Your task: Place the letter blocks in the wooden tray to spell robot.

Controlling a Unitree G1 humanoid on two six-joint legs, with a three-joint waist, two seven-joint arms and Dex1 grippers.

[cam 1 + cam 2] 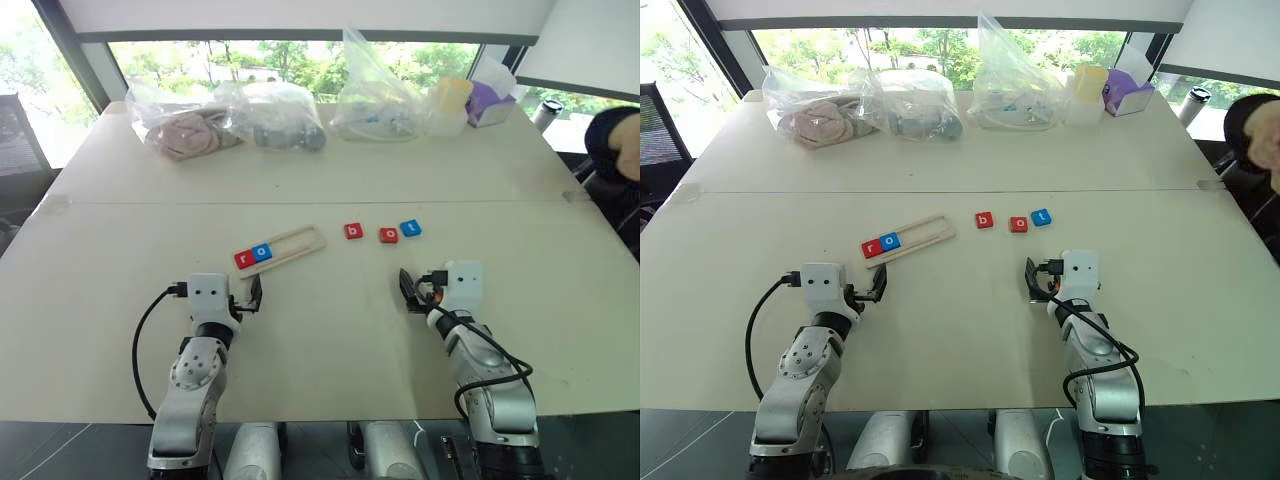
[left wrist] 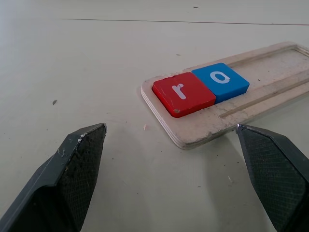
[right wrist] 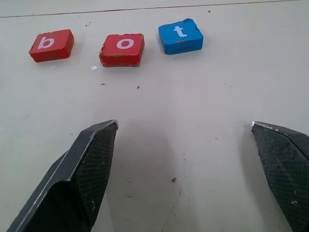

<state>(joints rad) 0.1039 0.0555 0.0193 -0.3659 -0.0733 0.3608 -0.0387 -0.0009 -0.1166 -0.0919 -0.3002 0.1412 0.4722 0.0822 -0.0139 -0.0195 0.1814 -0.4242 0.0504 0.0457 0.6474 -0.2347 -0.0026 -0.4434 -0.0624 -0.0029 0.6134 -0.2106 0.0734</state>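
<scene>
you have a pale tabletop [image 1: 320, 330] with a seam running across it beyond the wooden tray [image 1: 296, 242]. the tray lies at a slant on it. just right of the tray, three loose letter blocks sit in a row directly on the tabletop: a red b [image 1: 353, 231] nearest the tray, then a red o [image 1: 389, 235], then a blue t [image 1: 410, 228]. well beyond the tray, along the far edge, lie clear plastic bags [image 1: 270, 115], a yellow-lidded container [image 1: 450, 100] and a purple box [image 1: 490, 103].

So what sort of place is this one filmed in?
Probably an office or lab workroom: a large pale table by wide windows facing trees, with a tissue box and bagged supplies along the far edge.
</scene>
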